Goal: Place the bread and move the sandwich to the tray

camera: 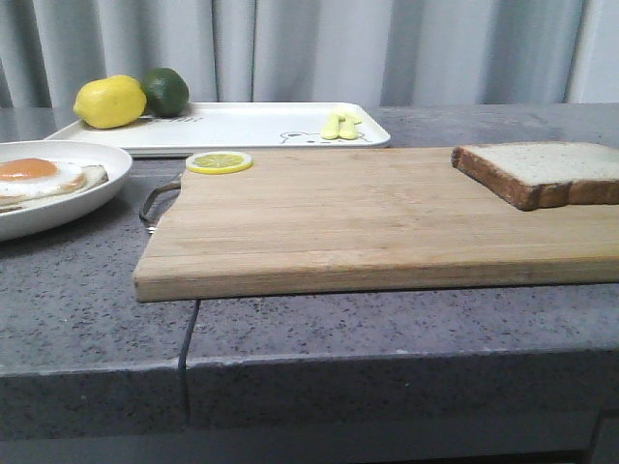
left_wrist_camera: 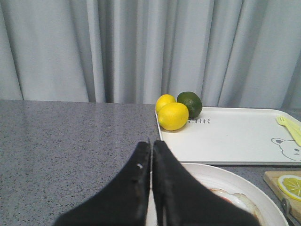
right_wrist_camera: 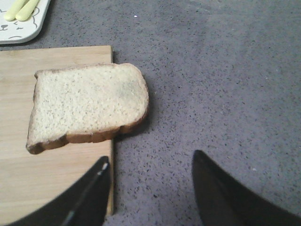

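The bread (camera: 542, 170) lies on the right end of the wooden cutting board (camera: 368, 217), its edge overhanging the board in the right wrist view (right_wrist_camera: 87, 106). The sandwich, a fried egg on bread on a round white plate (camera: 53, 184), sits at the left and shows partly in the left wrist view (left_wrist_camera: 235, 197). The white tray (camera: 251, 126) with a bear drawing lies behind; it also shows in the left wrist view (left_wrist_camera: 235, 136). My left gripper (left_wrist_camera: 151, 143) is shut and empty above the plate's rim. My right gripper (right_wrist_camera: 150, 160) is open above the counter, short of the bread.
Two lemons (camera: 109, 101) and a lime (camera: 166, 90) sit at the tray's left end, with yellow cutlery (camera: 340, 125) at its right. A lemon slice (camera: 220, 161) lies on the board's back left corner. The grey stone counter (camera: 77, 280) ends at a front edge.
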`<state>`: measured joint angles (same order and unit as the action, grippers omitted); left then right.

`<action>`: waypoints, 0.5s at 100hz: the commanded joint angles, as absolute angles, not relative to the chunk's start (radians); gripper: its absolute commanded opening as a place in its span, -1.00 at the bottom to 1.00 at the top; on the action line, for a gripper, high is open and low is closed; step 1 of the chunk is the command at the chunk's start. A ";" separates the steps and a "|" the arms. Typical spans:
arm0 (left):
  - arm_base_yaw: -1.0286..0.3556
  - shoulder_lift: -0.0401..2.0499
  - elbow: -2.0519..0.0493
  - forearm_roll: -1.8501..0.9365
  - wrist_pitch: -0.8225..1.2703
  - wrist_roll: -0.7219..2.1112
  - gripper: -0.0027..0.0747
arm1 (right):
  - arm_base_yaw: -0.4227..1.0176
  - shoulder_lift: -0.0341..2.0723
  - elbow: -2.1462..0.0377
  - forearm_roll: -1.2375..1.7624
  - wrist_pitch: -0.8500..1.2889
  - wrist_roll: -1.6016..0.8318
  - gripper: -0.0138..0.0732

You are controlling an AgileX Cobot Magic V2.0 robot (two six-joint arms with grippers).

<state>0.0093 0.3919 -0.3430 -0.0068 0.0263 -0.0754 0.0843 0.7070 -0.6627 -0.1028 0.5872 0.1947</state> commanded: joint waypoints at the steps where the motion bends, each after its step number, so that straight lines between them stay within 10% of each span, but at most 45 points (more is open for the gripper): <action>1: 0.012 0.423 -0.382 -0.015 -0.075 -0.080 -0.98 | 0.078 0.795 -0.754 -0.104 0.539 0.226 0.56; 50: 0.012 0.439 -0.382 -0.015 -0.093 -0.080 -0.98 | -0.070 1.267 -1.056 0.062 0.662 0.188 0.50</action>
